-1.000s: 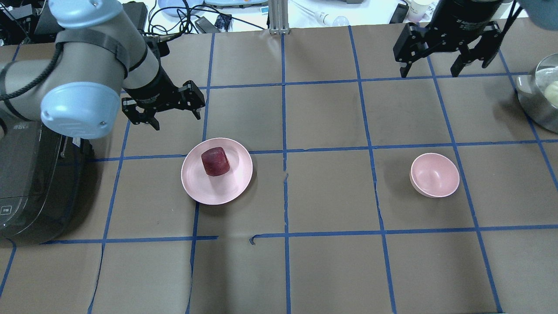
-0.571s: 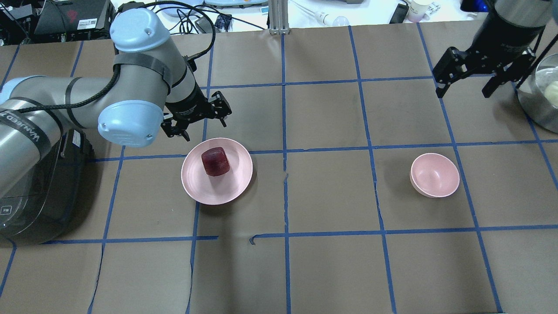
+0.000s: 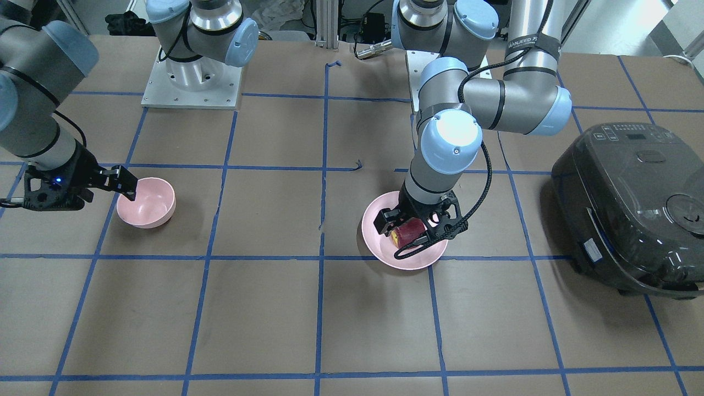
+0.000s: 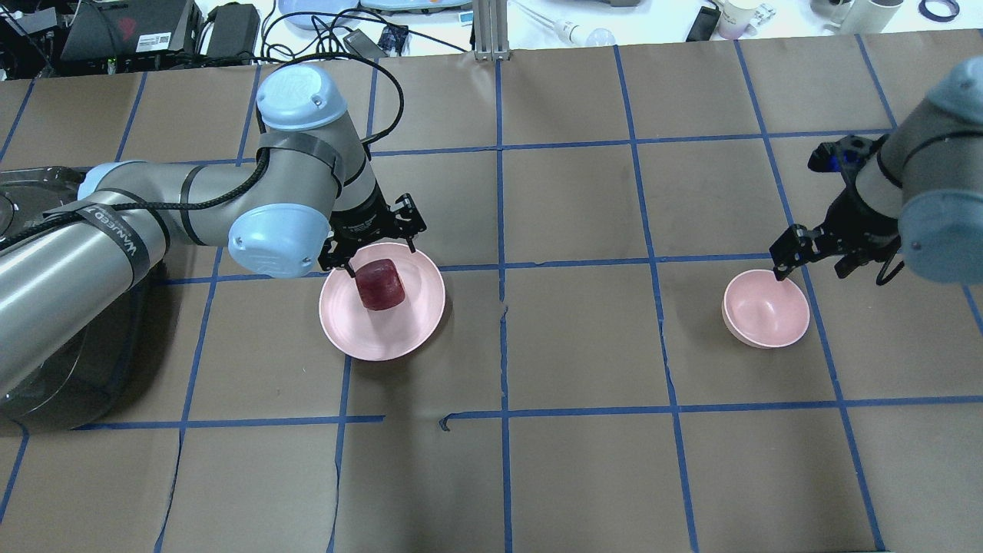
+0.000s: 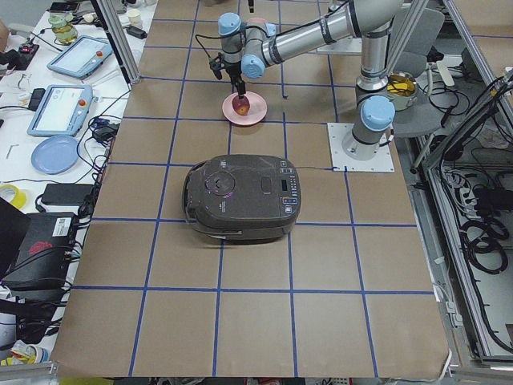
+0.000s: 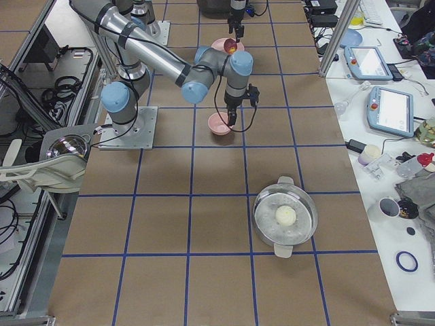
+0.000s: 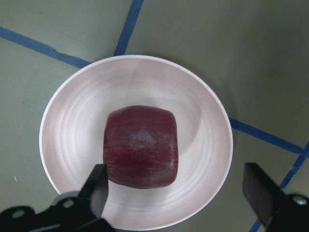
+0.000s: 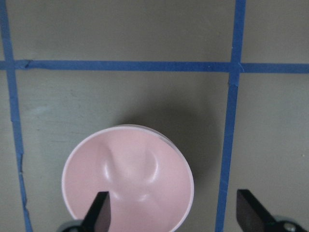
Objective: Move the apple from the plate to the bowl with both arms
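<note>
— What do we count here?
— One apple [image 4: 379, 284] on one plate [image 4: 399, 338], one bowl [image 4: 766, 309] (well apart). Two grippers: left gripper [image 4: 382, 259] spread just above the apple, right gripper [image 4: 812, 269] spread beside the bowl's rim.

The light is bright, even and comes from above. Shadows on the bench [image 4: 584, 346] are soft; the darkest lies just beside the bowl [image 8: 128, 179] in the right wrist view. A white glare sits on a joint cap [image 3: 451, 133] of the left arm [image 3: 517, 104]. The fingers [image 7: 99, 188] of the left hand [image 7: 176, 180] are blurred in its wrist view, while the apple [image 7: 141, 145] is sharp.
</note>
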`<state>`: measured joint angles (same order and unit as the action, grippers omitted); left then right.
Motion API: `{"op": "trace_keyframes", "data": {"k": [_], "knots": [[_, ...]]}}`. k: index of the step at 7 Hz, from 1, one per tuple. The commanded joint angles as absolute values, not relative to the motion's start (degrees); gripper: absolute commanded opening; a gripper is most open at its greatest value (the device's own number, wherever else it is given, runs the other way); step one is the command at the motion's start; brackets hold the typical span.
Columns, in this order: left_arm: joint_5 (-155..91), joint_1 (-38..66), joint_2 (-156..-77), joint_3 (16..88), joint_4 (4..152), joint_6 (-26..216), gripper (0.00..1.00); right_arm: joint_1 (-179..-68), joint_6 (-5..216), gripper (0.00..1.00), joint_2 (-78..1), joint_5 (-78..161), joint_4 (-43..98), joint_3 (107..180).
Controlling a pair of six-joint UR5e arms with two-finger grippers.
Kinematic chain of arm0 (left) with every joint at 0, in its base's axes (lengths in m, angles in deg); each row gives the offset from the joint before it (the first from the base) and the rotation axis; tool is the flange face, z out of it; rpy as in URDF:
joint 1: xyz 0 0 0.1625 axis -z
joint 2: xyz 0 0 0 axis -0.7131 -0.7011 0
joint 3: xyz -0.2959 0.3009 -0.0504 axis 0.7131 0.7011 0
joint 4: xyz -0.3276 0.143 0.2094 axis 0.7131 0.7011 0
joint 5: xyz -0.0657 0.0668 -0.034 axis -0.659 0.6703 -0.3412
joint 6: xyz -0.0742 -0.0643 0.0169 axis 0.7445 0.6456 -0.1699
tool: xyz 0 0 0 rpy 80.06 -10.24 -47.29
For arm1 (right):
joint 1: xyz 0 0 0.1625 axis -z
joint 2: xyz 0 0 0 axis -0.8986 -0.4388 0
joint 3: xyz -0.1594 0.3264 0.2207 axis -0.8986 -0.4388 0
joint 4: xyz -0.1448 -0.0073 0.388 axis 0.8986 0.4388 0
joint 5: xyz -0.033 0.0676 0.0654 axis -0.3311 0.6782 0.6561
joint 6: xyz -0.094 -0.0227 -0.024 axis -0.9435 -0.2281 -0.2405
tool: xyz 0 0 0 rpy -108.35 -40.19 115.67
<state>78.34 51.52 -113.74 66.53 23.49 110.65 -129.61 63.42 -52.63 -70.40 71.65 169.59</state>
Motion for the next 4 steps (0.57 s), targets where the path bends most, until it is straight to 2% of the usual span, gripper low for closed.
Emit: {"op": "trace_keyframes", "data": {"k": [1, 2, 3, 4], "knots": [[78.0, 51.5, -115.1, 69.6, 18.7, 110.7, 1.0, -126.8, 60.9, 0.48, -50.2, -70.1, 80.3, 175.8], [78.2, 51.5, -115.5, 69.8, 17.9, 109.7, 1.0, -126.8, 60.1, 0.12, -50.1, -70.6, 80.7, 175.9], [78.4, 51.5, -116.0, 69.7, 17.2, 109.5, 0.97, -126.8, 60.1, 0.0, -50.0, -70.6, 80.7, 175.9], [78.5, 51.5, -116.0, 69.9, 17.1, 107.0, 0.9, -126.8, 60.2, 0.0, -50.1, -70.2, 80.6, 175.8]]}}
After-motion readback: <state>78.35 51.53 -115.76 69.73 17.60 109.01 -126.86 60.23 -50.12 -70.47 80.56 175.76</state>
